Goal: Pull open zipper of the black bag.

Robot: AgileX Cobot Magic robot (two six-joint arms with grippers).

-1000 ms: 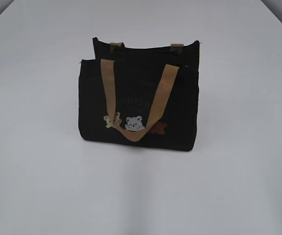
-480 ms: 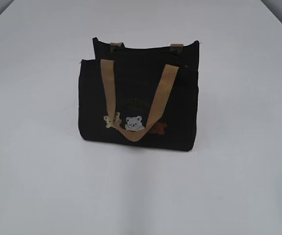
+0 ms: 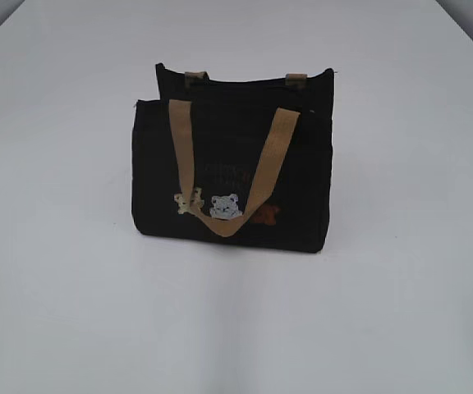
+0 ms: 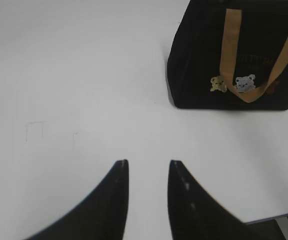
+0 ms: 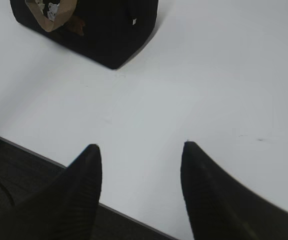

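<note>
Standing upright on the white table (image 3: 64, 312), the bag (image 3: 228, 148) is seen near the middle of the exterior view, with its front face turned to the camera. One tan handle (image 3: 183, 156) hangs down over the front in a loop, and three small bear patches (image 3: 226, 206) are found near the bottom of this loop. The second handle is seen only as two short tan ends at the back edge. The zipper (image 3: 245, 92) is taken to run along the dark top between the two edges, but its ring cannot be made out, so it cannot be told whether it is shut.

Compared with the exterior picture of one second ago, the bag is found in the same place and in the same shape. Only the faint marks on its front look a little different, and the brown patch looks slightly changed.

No arm is seen in the exterior view. In the left wrist view, the left gripper (image 4: 146, 167) is held above bare table, with a narrow gap between the jaws and nothing in it; the bag is at the upper right, well apart. In the right wrist view, the right gripper (image 5: 140, 150) is spread wider and holds nothing, near the table edge, with the bag far at the upper left.
</note>
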